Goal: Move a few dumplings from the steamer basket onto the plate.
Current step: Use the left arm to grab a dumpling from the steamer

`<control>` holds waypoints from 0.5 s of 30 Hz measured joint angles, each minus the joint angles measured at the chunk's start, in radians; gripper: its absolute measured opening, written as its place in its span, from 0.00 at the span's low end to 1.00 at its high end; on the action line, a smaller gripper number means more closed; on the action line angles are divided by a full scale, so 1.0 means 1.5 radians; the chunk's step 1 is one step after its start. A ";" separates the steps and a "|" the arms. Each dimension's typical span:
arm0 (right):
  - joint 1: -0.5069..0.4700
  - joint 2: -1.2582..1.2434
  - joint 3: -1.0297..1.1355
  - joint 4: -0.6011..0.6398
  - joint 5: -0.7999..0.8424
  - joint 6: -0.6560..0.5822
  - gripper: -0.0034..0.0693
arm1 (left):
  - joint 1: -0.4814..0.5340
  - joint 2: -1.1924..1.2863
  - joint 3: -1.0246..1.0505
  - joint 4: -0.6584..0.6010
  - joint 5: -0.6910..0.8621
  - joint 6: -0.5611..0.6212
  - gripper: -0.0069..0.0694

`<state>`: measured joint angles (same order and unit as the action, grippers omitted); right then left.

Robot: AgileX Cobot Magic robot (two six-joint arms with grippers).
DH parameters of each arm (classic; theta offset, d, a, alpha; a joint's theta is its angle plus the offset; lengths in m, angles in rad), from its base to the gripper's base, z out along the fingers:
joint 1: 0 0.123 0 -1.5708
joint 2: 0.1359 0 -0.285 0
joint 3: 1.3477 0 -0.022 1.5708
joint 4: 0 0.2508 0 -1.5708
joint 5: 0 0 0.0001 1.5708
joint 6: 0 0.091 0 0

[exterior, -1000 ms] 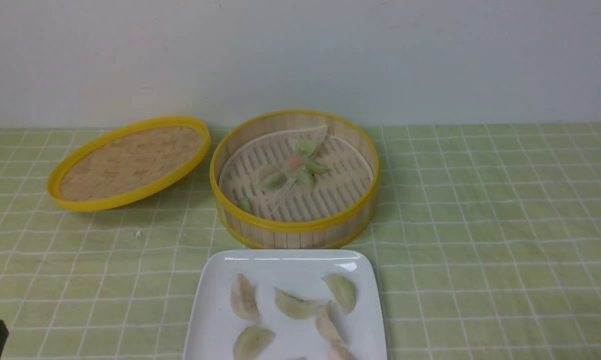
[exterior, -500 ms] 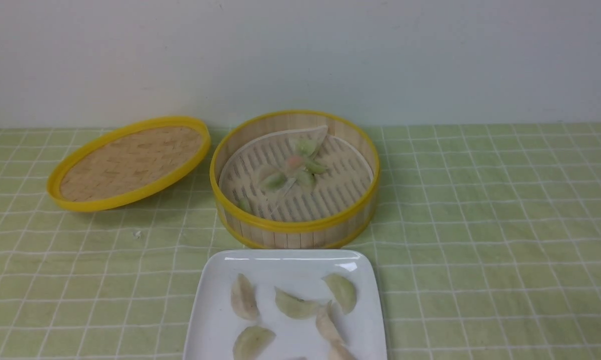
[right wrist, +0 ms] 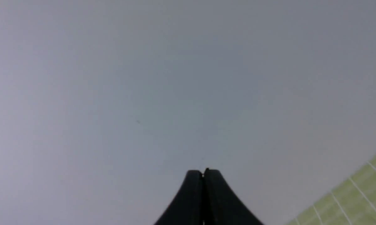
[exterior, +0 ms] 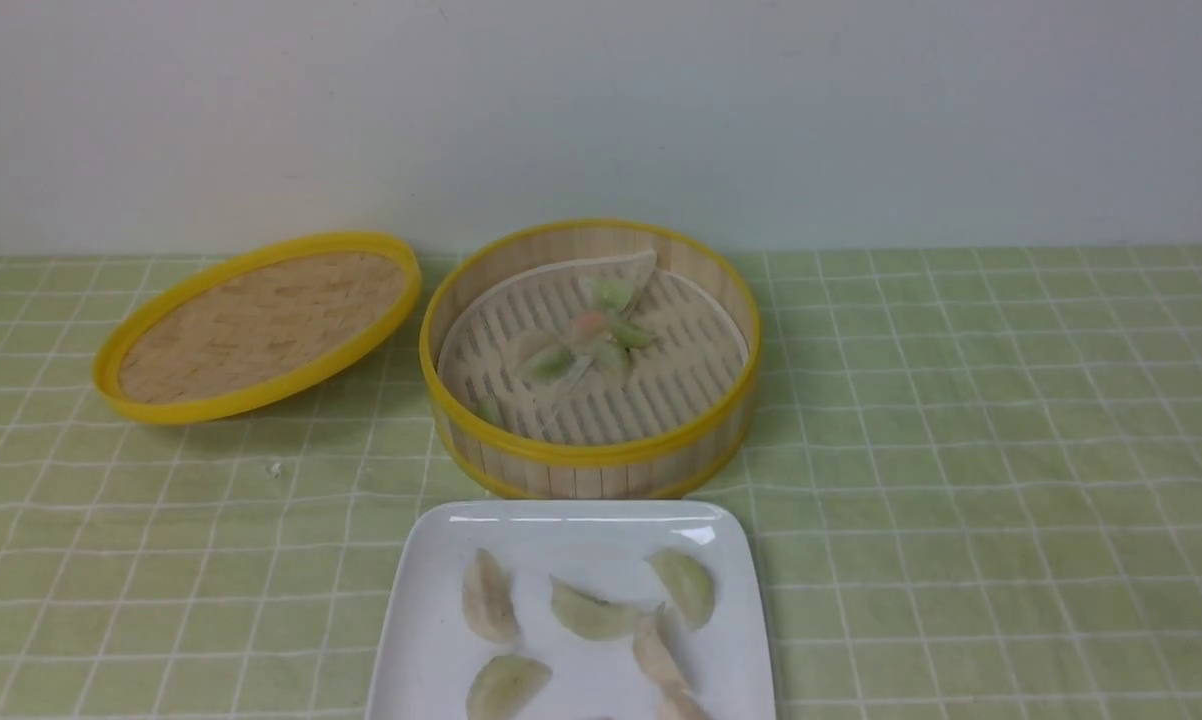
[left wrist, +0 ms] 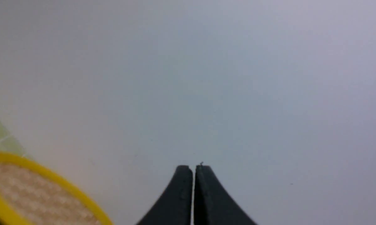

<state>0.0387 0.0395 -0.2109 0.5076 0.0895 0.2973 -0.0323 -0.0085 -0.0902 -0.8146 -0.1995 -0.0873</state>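
The left jaws are pressed together with only a hairline seam between them and nothing pinched; they point at a bare grey wall [left wrist: 206, 78]. One edge of that wrist view catches part of the lid [left wrist: 19, 187], with its yellow rim and woven face. The right jaws are likewise pressed together and empty, facing the same wall, with a corner of the green checked cloth [right wrist: 357, 193] showing to one side. Neither arm appears in the front view. There the plate [exterior: 561, 525] sits on the tabletop nearest the robot, about midway between left and right, its near edge cut off by the frame. The dumplings [exterior: 591, 612] lie on it: one at the left [exterior: 488, 597], one in the middle, one at the right [exterior: 683, 585], one just below the middle one and touching it [exterior: 656, 650], one toward the near left [exterior: 506, 682], and a sixth mostly cut off by the frame [exterior: 681, 708]. Just beyond the plate's far edge stands the steamer [exterior: 591, 455]; whether the two touch cannot be told. Its slotted liner [exterior: 661, 385] looks creased and carries green and pink marks; whether any of those is a dumpling cannot be told. The lid [exterior: 256, 325] lies left of the steamer, woven face up and tilted, its right edge raised beside the steamer's rim. A pale speck [exterior: 276, 467] sits on the cloth in front of the lid.
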 joint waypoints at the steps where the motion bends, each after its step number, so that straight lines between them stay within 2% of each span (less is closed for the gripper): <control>1: 0.000 0.022 -0.047 -0.009 0.037 -0.013 0.03 | 0.000 0.005 -0.023 0.015 0.013 0.007 0.08; 4: 0.000 0.165 -0.218 -0.036 0.209 -0.109 0.03 | 0.000 0.096 -0.143 0.111 0.117 0.034 0.08; 8: 0.000 0.337 -0.361 -0.043 0.399 -0.238 0.03 | 0.000 0.253 -0.280 0.176 0.311 0.071 0.08; 10: 0.000 0.407 -0.425 -0.042 0.492 -0.287 0.03 | 0.000 0.360 -0.363 0.198 0.449 0.103 0.08; 11: 0.000 0.424 -0.431 -0.041 0.502 -0.292 0.03 | 0.000 0.360 -0.363 0.198 0.449 0.103 0.08; 12: 0.000 0.482 -0.481 -0.033 0.582 -0.326 0.03 | 0.000 0.472 -0.449 0.208 0.583 0.143 0.08; 14: 0.000 0.542 -0.515 -0.021 0.642 -0.349 0.03 | 0.000 0.571 -0.524 0.209 0.681 0.195 0.08; 15: 0.000 0.556 -0.526 -0.016 0.661 -0.355 0.03 | 0.000 0.603 -0.541 0.209 0.699 0.207 0.08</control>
<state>0.0387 0.8730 -0.9991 0.4834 1.0812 -0.2358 -0.0323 0.8957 -0.9013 -0.5015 0.8494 0.2226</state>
